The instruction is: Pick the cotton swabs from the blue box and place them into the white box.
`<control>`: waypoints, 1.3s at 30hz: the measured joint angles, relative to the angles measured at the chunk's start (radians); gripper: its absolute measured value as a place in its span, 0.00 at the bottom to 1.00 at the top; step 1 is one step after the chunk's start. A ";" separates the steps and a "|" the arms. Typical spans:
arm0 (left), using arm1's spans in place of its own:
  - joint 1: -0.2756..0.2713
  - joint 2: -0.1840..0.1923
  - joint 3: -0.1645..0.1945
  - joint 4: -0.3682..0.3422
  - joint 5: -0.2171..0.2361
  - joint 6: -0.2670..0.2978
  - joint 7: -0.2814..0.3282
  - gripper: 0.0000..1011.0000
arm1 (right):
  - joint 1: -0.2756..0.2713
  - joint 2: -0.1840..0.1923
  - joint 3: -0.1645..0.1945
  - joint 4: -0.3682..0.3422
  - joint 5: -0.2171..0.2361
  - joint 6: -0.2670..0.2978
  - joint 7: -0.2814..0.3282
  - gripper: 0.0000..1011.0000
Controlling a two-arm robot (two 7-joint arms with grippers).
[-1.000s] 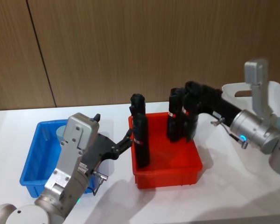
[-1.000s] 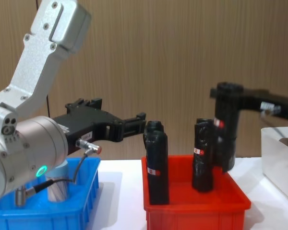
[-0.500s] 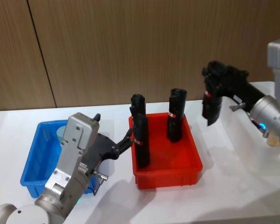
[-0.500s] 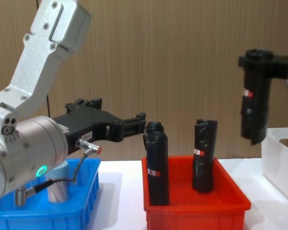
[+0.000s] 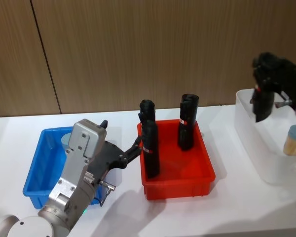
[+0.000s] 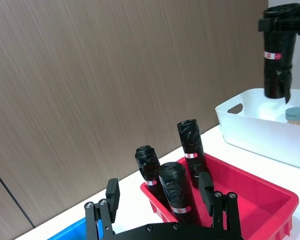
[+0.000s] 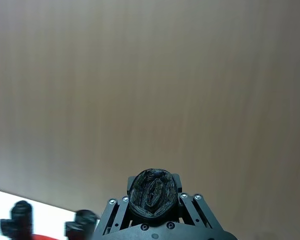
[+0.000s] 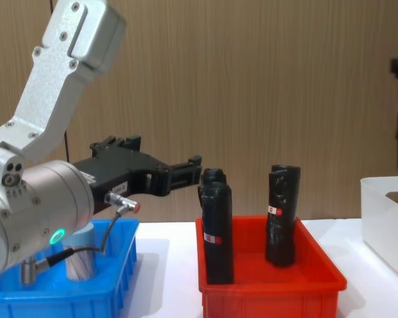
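Right gripper [image 5: 263, 94] is clamped on a black roll with a red label [image 5: 262, 102], holding it upright in the air above the white box [image 5: 251, 133] at the right edge of the table [image 5: 187, 212]. A second ago that roll was standing in the red bin [image 5: 177, 185] with the others; half a second ago it was hanging in the air between the bin and the white box. So it got lifted out and carried right. The right wrist view just looks down on the roll's crumpled top, pinched between the jaws.

Thing is, that's not what the task wants. There's already one cotton swab jar [image 5: 294, 140] sitting in the white box near its right end, but the roll looks headed for the same box, which would be the wrong item going in.

Left gripper [image 8: 186, 171] hasn't budged over the last second. It hovers between the blue box [image 5: 37, 170] and the red bin, fingers parted a fair bit, nothing in them. Another cotton swab jar [image 8: 79, 255] is in the blue box at the table's left edge, mostly hidden behind the left arm, so there's at least that one left to move.

Three black rolls [image 5: 149, 143] remain upright in the red bin.
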 joint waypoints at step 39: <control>0.000 0.000 0.000 0.000 0.000 0.000 0.000 0.99 | 0.026 0.049 0.071 0.181 -0.082 -0.077 -0.140 0.99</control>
